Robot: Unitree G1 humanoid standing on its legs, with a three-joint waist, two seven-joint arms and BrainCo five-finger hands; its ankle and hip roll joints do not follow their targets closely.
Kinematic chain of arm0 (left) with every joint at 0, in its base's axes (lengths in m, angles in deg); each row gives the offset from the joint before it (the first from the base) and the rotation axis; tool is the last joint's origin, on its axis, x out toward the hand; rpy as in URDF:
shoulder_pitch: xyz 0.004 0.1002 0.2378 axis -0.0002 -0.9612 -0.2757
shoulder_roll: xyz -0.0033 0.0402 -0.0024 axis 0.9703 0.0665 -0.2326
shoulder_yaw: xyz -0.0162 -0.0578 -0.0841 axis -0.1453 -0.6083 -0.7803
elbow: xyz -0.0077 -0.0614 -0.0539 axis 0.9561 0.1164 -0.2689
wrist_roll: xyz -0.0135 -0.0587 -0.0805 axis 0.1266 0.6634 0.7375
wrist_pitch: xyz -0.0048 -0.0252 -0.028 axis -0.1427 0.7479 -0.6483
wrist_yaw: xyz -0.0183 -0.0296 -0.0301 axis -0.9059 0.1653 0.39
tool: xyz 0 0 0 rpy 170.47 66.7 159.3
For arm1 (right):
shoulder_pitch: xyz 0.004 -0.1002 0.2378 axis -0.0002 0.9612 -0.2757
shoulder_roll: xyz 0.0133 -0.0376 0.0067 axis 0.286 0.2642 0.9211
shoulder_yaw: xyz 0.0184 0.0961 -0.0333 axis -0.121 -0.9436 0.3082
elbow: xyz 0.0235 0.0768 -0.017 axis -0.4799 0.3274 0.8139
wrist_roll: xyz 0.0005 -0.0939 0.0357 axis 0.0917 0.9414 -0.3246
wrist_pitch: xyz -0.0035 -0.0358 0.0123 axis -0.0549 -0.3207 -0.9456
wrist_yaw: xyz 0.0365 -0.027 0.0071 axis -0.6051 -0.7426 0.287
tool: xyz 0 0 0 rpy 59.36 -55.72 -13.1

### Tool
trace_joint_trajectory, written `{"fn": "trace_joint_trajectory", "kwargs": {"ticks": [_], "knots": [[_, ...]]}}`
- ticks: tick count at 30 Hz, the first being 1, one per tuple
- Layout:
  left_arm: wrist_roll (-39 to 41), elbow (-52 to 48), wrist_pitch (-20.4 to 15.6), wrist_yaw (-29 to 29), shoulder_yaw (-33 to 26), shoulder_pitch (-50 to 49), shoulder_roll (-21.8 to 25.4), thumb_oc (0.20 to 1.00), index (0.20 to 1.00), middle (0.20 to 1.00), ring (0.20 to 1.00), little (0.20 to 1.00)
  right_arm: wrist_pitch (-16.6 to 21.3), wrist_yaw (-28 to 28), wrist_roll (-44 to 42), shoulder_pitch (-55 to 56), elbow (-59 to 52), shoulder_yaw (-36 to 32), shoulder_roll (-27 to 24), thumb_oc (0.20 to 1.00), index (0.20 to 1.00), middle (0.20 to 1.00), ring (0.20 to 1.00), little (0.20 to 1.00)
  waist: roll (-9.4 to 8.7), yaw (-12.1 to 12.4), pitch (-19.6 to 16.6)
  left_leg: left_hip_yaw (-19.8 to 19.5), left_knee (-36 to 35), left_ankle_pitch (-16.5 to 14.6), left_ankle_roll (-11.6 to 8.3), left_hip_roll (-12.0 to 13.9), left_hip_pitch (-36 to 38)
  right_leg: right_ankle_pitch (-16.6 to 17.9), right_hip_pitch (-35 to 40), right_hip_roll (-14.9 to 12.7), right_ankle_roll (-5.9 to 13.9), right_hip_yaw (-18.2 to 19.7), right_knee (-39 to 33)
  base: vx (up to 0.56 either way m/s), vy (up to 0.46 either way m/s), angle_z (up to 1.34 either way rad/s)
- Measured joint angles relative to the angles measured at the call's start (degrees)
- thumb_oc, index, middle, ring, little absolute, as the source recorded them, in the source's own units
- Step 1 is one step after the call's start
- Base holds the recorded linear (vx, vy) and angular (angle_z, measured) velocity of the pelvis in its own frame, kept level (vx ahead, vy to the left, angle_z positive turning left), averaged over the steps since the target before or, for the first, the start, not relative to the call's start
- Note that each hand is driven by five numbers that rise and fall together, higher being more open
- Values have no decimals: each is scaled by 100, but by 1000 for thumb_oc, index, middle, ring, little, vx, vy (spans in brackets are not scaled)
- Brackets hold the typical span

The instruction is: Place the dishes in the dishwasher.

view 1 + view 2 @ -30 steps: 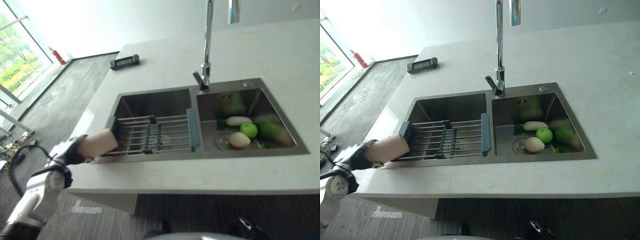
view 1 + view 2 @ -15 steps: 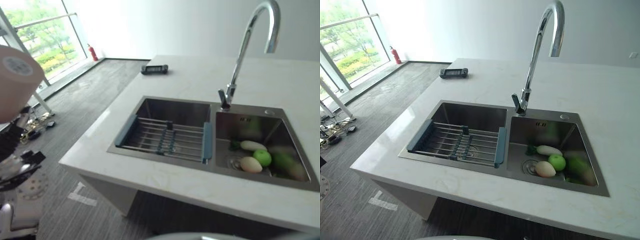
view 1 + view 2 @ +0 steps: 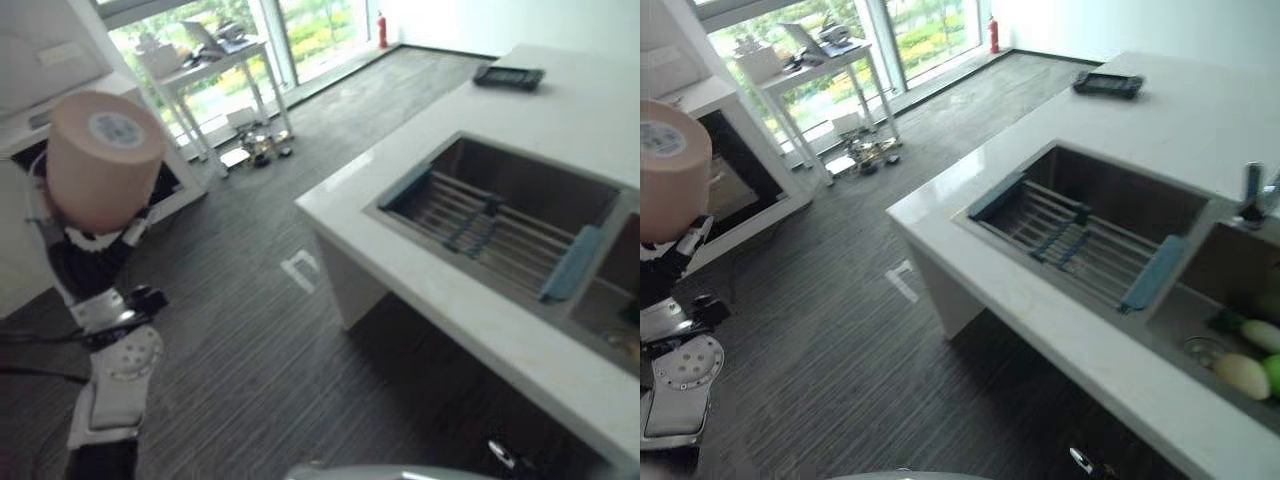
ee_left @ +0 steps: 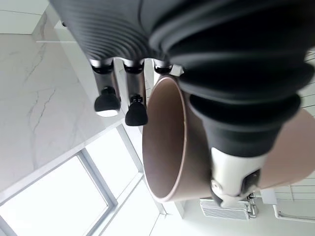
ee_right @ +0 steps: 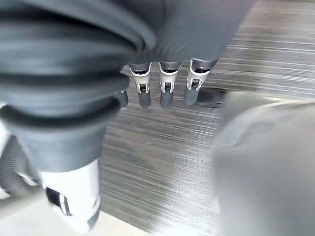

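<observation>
Left wrist view: the left hand (image 4: 216,123) curls around a tan cylindrical ceramic cup (image 4: 170,142), lifted clear of the white surface (image 3: 440,290); loading it remains. Right hand (image 5: 165,83) hangs relaxed.

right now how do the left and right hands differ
The left hand is shut on a tan cup, held up with its base toward the head camera; the right hand holds nothing. The left hand's fingers curl round the cup; the right hand's fingers hang straight above the dark floor. Both have dark ribbed covers.
</observation>
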Motion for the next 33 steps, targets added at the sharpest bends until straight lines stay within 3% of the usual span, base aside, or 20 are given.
{"fn": "trace_joint_trajectory", "kwargs": {"ticks": [1,2,3,4,5,6,7,8,9,10,11,12,14,15,18,19,20,21,23,33], "knots": [[267,-22,23,371,97,-91,152,200,200,200,200,200,81,-125,89,-34,-18,-27,256,1000,1000,1000,1000,1000,-349,94,77,-156,132,-22,197,-410,-104,271,1,-352,283,258,-51,-351,620,82],[327,-21,53,608,267,-97,281,200,200,200,200,200,126,-114,119,-329,-90,100,394,1000,1000,1000,1000,1000,-442,193,97,-276,208,-70,376,-650,-180,641,-6,-597,370,381,105,-369,640,64],[354,-30,18,841,377,-168,354,200,200,200,200,200,132,-100,73,-433,-276,-52,552,1000,1000,1000,1000,1000,-553,356,103,-268,458,-193,465,-780,-310,727,-51,-728,509,381,232,-367,632,46],[394,-28,9,940,387,-227,247,200,200,200,200,200,177,-109,17,-440,-377,-271,677,1000,1000,1000,1000,1000,-558,352,105,-296,849,-372,517,-814,-513,768,-47,-811,543,414,285,-131,320,109],[459,191,27,1038,970,183,75,200,200,200,200,200,5,-161,-10,-94,-1193,-51,572,1000,1000,1000,1000,1000,-426,236,123,-66,1810,-711,979,-829,-1116,630,26,-995,528,678,958,-16,122,248],[484,501,24,1132,1696,680,-135,200,200,200,200,200,-62,-93,-4,215,-1535,343,330,1000,1000,1000,1000,1000,-216,50,111,-443,1948,-890,1040,-832,-1178,567,-32,-970,495,1172,1600,49,51,372],[486,619,-52,1196,2192,814,-74,200,200,200,200,200,-131,167,-1,-147,-1143,780,193,1000,1000,1000,1000,1000,-162,-40,167,-925,1541,-705,821,-861,-1088,-387,-286,-161,576,2685,1704,106,-11,404],[525,658,-52,1202,2055,815,126,200,200,200,200,200,-189,330,2,-668,-819,1011,216,1000,1000,1000,1000,1000,-407,20,190,-651,775,-622,-228,-669,-885,-697,-776,706,168,3035,1206,144,-70,365],[524,653,-12,1185,2067,939,388,200,200,200,200,200,-215,482,3,-762,-701,1106,170,1000,1000,1000,1000,1000,-627,-4,219,-852,1144,-427,188,-587,-984,-729,-990,820,262,3225,1141,179,-126,283],[519,661,22,1186,2067,956,349,200,200,200,200,200,-290,515,-1,-802,-476,1106,132,1000,1000,1000,1000,1000,-807,83,242,-870,966,-383,544,-835,-740,-781,-1006,788,205,3409,1099,155,-173,289],[522,492,120,1204,2068,948,210,200,200,200,200,200,-336,689,-2,-810,-131,1281,-12,1000,1000,1000,1000,1000,-815,176,190,-1181,915,-374,549,-861,-651,-726,-1016,1088,-31,3535,892,130,-266,269],[517,357,189,1213,2066,909,192,200,200,200,200,200,-366,750,0,-751,-67,1285,-69,1000,1000,1000,1000,1000,-785,157,172,-1282,885,-346,542,-853,-650,-682,-964,1102,-125,3489,848,92,-307,230],[414,265,359,1290,2042,558,114,200,200,200,200,200,-444,784,1,-942,-14,1334,-69,1000,1000,1000,1000,1000,-521,438,73,-1412,718,-201,555,-721,-514,-581,-718,1148,-284,2882,345,86,-269,68],[302,229,442,1354,2021,418,123,200,200,200,200,200,-440,798,1,-1022,-3,1321,-36,1000,1000,1000,1000,1000,-411,439,63,-1503,684,-187,533,-642,-489,-388,-488,1248,-284,2737,-38,78,-161,19],[303,110,528,1488,1782,124,259,200,200,200,200,200,-432,872,-1,-1047,65,1322,-18,1000,1000,1000,1000,1000,-281,442,10,-1569,357,-13,271,-360,-122,-23,238,1617,-437,2622,-973,53,-102,4],[303,84,502,1570,1781,142,269,200,200,200,200,200,-430,854,-11,-996,77,1320,-65,1000,1000,1000,1000,1000,-266,415,2,-1538,272,71,144,-301,-80,-21,284,1674,-442,2565,-1026,29,13,25],[303,100,476,1709,1815,181,262,200,200,200,200,200,-416,819,-200,-810,86,1243,-144,1000,1000,1000,1000,1000,-252,199,-16,-1471,31,226,-96,-257,-50,5,379,1686,-493,2364,-1139,26,54,66],[303,96,419,1756,1857,241,264,200,200,200,200,200,-417,795,-263,-744,82,1084,-206,1000,1000,1000,1000,1000,-177,49,-29,-1235,-83,225,-96,-166,-60,-29,371,1718,-603,2221,-1154,33,48,64],[300,100,368,1787,1912,261,248,200,200,200,200,200,-419,734,-396,-698,158,963,-309,1000,1000,1000,1000,1000,0,17,-27,-1149,-148,171,8,-104,-55,-36,257,1798,-604,2294,-1101,36,24,2],[295,102,218,1843,1971,428,255,200,200,200,200,200,-331,843,-457,-597,202,873,-188,1000,1000,1000,1000,1000,124,-342,-77,-987,-158,171,9,-39,172,-26,234,1860,-555,2731,-1198,63,4,-25]]}}
